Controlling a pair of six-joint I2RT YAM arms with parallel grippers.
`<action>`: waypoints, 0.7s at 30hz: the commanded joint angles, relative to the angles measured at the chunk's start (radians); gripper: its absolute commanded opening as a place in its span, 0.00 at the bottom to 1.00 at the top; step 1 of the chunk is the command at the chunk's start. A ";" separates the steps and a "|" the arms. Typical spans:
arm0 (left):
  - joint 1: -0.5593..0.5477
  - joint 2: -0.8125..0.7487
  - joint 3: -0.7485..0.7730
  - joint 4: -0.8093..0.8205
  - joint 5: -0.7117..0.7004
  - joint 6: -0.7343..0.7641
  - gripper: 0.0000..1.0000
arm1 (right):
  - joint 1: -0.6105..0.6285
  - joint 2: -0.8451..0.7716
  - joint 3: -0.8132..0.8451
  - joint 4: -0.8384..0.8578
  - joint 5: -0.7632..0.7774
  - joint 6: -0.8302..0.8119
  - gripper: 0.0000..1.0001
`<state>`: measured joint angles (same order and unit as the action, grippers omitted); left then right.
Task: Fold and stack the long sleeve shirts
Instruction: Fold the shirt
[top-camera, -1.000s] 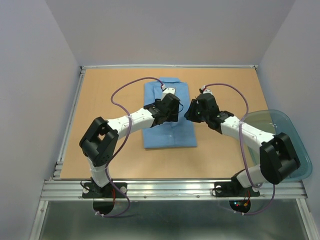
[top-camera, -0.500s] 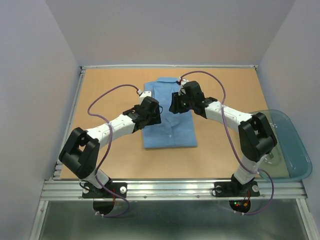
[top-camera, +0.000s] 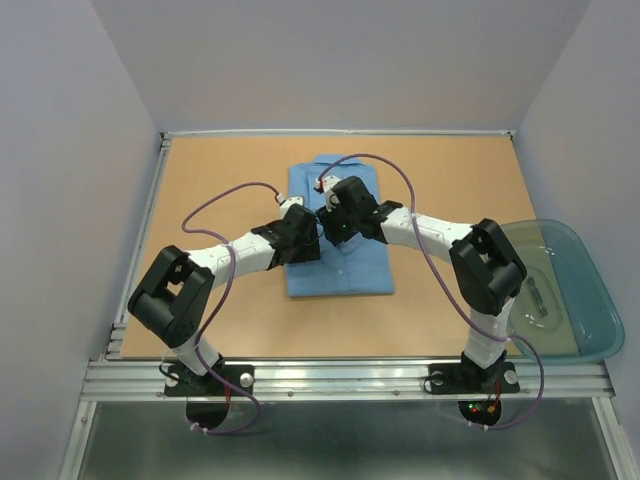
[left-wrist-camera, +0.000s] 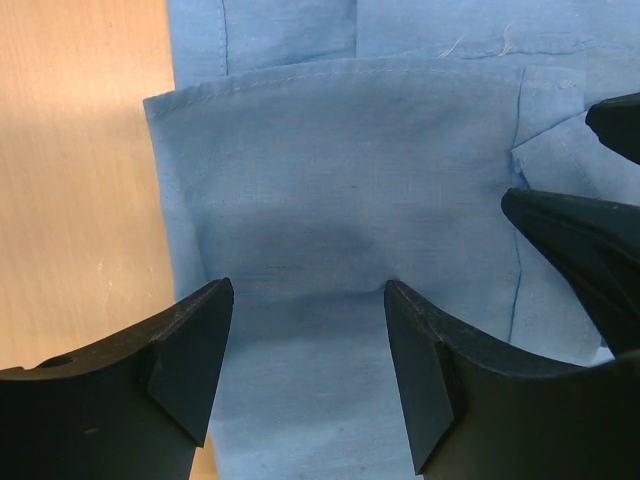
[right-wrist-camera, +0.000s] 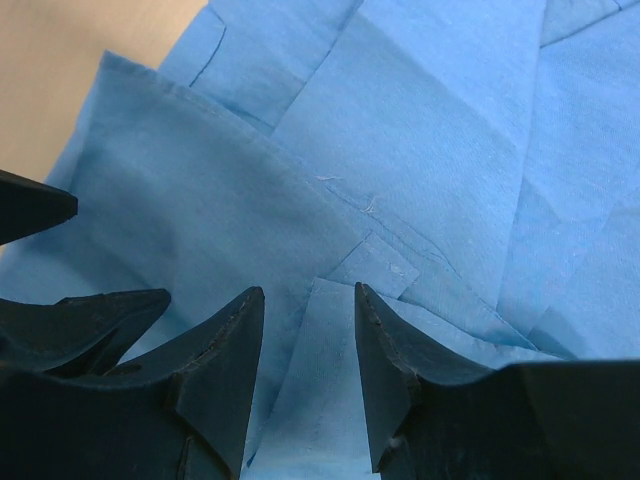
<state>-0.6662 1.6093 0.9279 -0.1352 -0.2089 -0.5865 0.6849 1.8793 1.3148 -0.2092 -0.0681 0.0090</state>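
Folded light blue shirt (top-camera: 345, 272) at centre of the tan table (top-camera: 210, 180), left gripper (left-wrist-camera: 310, 290) and right gripper (right-wrist-camera: 308, 300) meeting low over its upper middle, both with jaws apart, teal tub (top-camera: 588, 292) at lower right.

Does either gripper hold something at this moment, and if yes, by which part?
Nothing seems held. The left gripper and right gripper stand over the folded light blue shirt, fingers apart, no cloth pinched.
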 joint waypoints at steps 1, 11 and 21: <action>0.013 -0.009 -0.023 0.035 0.014 -0.015 0.73 | 0.025 0.020 0.080 -0.025 0.093 -0.075 0.47; 0.028 -0.012 -0.043 0.051 0.036 -0.015 0.73 | 0.061 0.066 0.078 -0.045 0.263 -0.098 0.46; 0.030 -0.037 -0.034 0.049 0.040 -0.007 0.73 | 0.061 0.054 0.095 -0.045 0.298 -0.058 0.05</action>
<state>-0.6392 1.6093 0.8940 -0.0982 -0.1665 -0.5934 0.7364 1.9427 1.3426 -0.2619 0.1928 -0.0700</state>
